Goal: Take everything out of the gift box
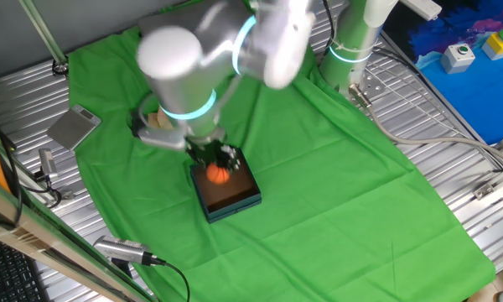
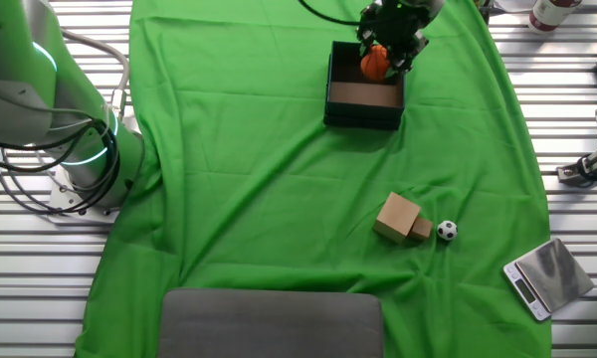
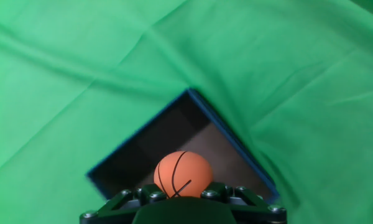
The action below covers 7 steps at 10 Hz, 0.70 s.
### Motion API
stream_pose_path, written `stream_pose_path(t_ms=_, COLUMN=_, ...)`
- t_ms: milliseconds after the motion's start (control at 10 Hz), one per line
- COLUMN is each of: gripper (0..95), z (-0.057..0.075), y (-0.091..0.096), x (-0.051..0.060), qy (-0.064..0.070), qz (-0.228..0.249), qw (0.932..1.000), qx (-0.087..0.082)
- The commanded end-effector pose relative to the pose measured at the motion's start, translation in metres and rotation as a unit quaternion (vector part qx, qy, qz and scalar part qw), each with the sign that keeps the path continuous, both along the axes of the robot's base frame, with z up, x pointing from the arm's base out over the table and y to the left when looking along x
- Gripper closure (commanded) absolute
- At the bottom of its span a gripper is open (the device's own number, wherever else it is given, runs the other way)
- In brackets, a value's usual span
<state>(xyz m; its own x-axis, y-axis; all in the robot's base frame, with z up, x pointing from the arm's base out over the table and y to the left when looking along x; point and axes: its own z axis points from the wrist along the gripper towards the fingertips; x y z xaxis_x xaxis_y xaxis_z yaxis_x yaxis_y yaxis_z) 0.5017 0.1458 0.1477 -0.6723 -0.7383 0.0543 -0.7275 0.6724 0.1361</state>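
We see the gripper clenched on the basketball, just above the box. Wooden block & soccer ball lie touching on the cloth, well apart from the box.

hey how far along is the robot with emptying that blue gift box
Mostly done. The tan wooden block and tiny black-and-white soccer ball already lie on the green cloth, outside the dark teal gift box. The gripper is closed on the small orange basketball over the box; it only needs setting down outside.
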Motion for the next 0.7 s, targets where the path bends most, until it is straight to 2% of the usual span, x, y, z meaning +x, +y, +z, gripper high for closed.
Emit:
stream_pose_path(t_ms=100, gripper=95.0, z=0.0125, y=-0.0106, x=-0.0031, qy=0.004, qz=0.001, qw=1.0000, qx=-0.004)
stream_pose_path(t_ms=300, gripper=95.0, z=0.0129, y=-0.0133, x=-0.0036, qy=0.006, qz=0.003, qw=1.0000, qx=-0.002)
stream_pose_path(t_ms=400, gripper=95.0, z=0.0129, y=-0.0133, x=-0.0036, qy=0.006, qz=0.005, qw=1.0000, qx=0.006)
stream_pose_path(t_ms=700, gripper=95.0, z=0.0129, y=-0.0133, x=-0.0036, qy=0.007, qz=0.000, qw=1.0000, qx=-0.003)
